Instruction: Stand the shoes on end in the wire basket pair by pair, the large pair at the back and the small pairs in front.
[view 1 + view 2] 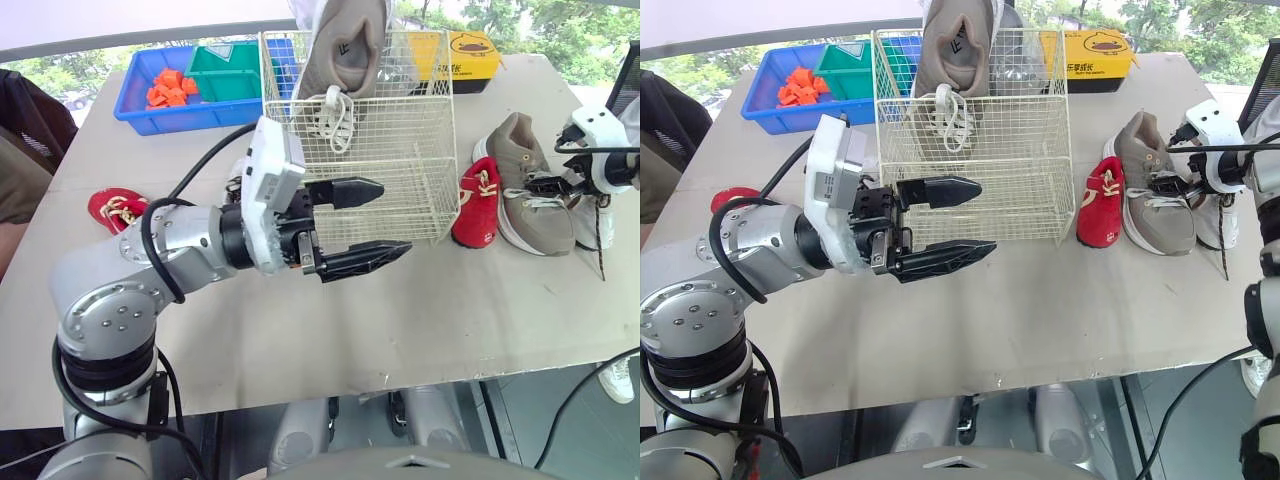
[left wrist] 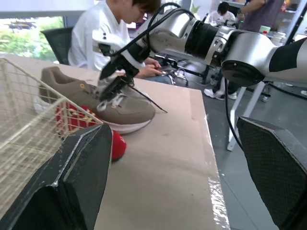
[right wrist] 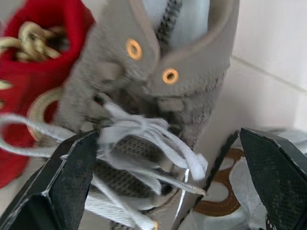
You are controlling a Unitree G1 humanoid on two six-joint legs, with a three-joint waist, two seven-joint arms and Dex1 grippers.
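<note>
The wire basket stands toward the back edge of the worktop, about midway along it. It holds one large taupe sneaker, stood on end against its back wall with the white laces hanging loose. The rest of the basket is bare wire. Its mate, the second taupe sneaker, lies flat on its sole near the right edge, with a small red shoe just beside it on the basket side. Another red shoe lies near the left edge, and a pale shoe with dark laces sits at the right edge. The right end effector hovers over the flat sneaker's laces, its fingers spread either side of the knot and gripping nothing. The left end effector hangs released in front of the basket. The sneaker looks light, with a soft upper that would give and a stiffer sole. A hold across the throat or heel collar seems firmer than the laces, which could slip or catch in the wire. At the back left corner a blue bin holds orange pieces, with a green tray inside it too.
</note>
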